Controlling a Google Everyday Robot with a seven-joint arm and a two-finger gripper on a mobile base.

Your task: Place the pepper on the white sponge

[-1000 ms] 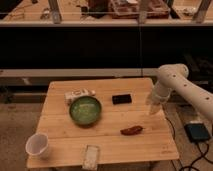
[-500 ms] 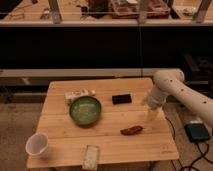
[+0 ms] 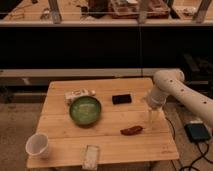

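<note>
The pepper (image 3: pixel 131 130), small, dark red-brown and slightly curved, lies on the wooden table (image 3: pixel 115 145) at the right of its middle. The white sponge (image 3: pixel 90 157), a whitish speckled block, lies near the table's front edge, left of the pepper. My gripper (image 3: pixel 153 121) hangs from the white arm (image 3: pixel 172 90) over the table's right side, pointing down, just right of and slightly above the pepper, apart from it.
A green bowl (image 3: pixel 85 109) sits at the table's middle left with a white marked packet (image 3: pixel 78 94) behind it. A black rectangle (image 3: pixel 122 99) lies behind centre. A white cup (image 3: pixel 38 145) stands at the front left. A dark device (image 3: pixel 198 132) lies on the floor at right.
The arm has moved only slightly. The pepper, the sponge and the other objects have not moved.
</note>
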